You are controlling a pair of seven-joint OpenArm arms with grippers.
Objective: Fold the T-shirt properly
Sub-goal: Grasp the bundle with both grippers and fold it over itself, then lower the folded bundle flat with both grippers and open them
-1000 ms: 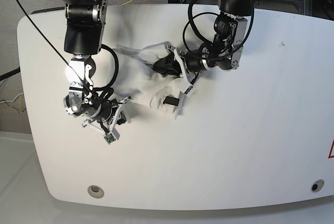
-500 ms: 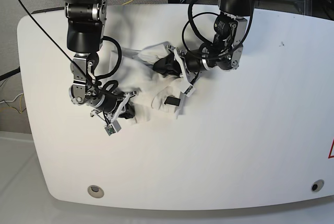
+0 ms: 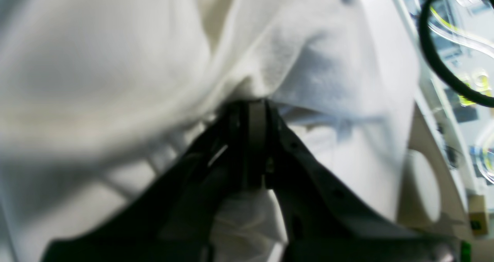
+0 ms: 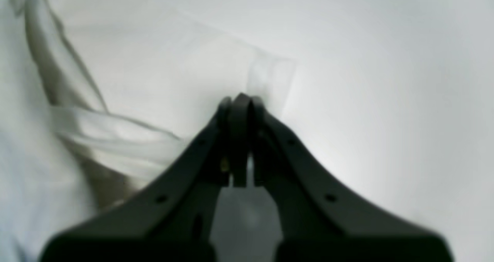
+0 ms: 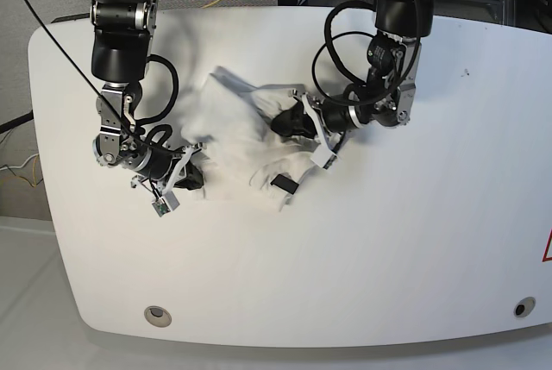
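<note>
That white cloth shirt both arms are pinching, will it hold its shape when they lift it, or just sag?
The white cotton T-shirt will probably sag: it already lies bunched and creased between the two grips. It likely stretches and drapes rather than staying flat, since folds fan out from the left gripper. It seems light; thin jaws shut on an edge hold it.

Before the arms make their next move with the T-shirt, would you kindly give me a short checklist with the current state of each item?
1. Left gripper shut on the T-shirt: ok, the jaws are together with white cloth pinched at the tips.
2. Right gripper shut on cloth: ok, the jaws are together on a thin fabric edge.
3. T-shirt spread flat for folding: not ok, it lies bunched between the arms.
4. Black tag located: ok, visible at the shirt's near edge.
5. Fabric fully on the tabletop: not ok, the left gripper holds part of it up.
6. Which parts of the shirt are held: cannot tell, the wrist views are blurred.
</note>
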